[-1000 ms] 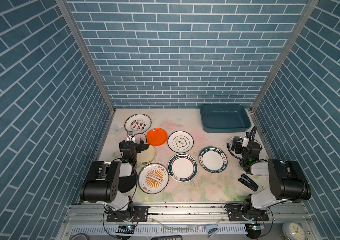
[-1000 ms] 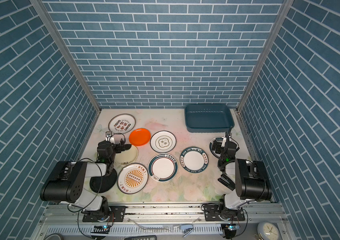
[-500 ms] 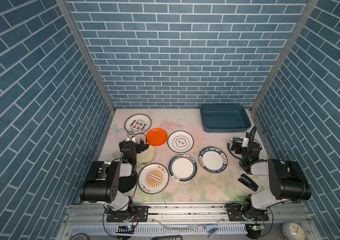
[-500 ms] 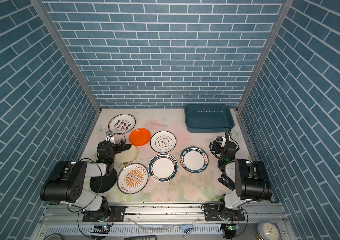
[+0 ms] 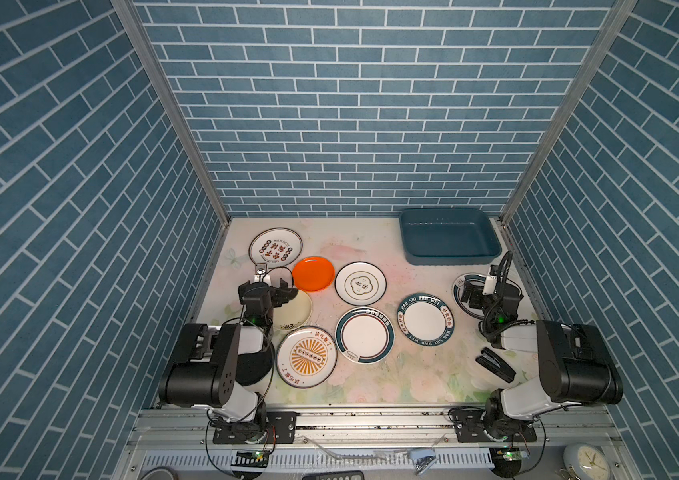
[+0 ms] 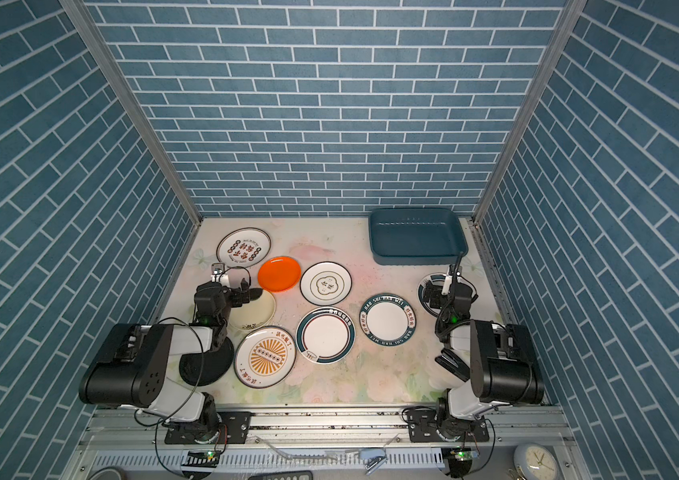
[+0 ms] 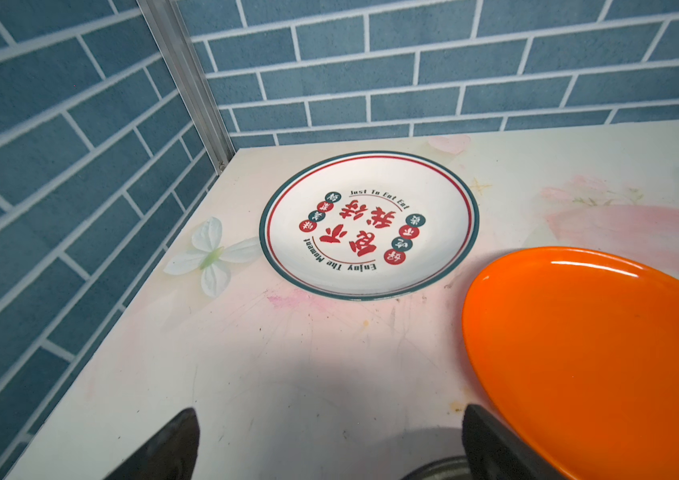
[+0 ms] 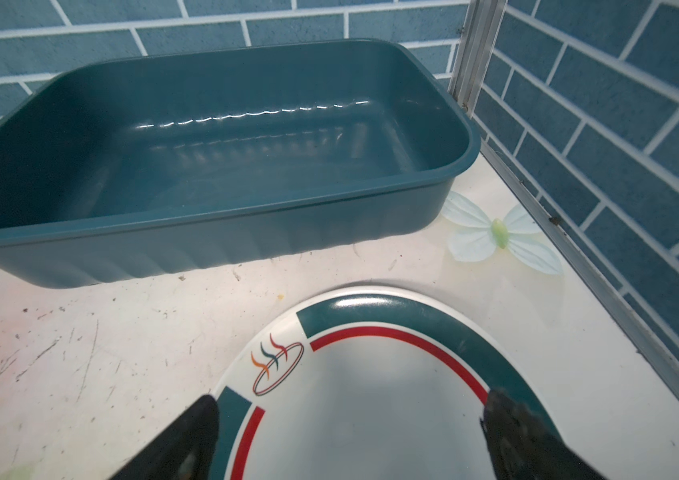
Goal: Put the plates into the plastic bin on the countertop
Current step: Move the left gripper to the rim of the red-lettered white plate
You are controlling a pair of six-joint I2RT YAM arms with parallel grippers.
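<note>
While the left fingers (image 7: 176, 444) stand spread wide with nothing between them, mostly bare bench (image 7: 308, 374) lies below the gap. Just beside one finger sits the orange plate (image 7: 599, 365), its rim right at the fingertip; whether the two touch I cannot tell. Ahead of the fingers, near the corner of the brick walls (image 7: 412, 62), the red-lettered plate (image 7: 367, 224) lies flat, apart from the orange one. In both top views the cream plate (image 5: 296, 311) lies behind these fingers, partly under the wrist. Farther back along the arm come the black plate (image 6: 217, 361), half hidden under the arm, and the sunburst plate (image 5: 306, 361) beside it.

The right fingers (image 8: 192, 440) are likewise wide apart and grip nothing. They hang over the teal-and-red plate (image 8: 371, 395), one finger above each side of it. Ahead of them, past a strip of scuffed bench, the bin (image 8: 246, 210) stands against the back wall, its ribbed front wall in view.

Between the two pairs of fingers three more plates lie flat on the bench: the emblem plate (image 5: 360, 282), the teal-rimmed plate (image 5: 365, 334) and the green-lettered plate (image 5: 425, 318). Every plate in view lies outside the bin. Behind the right fingers, beside the arm, lies a black stapler (image 5: 495, 365).
</note>
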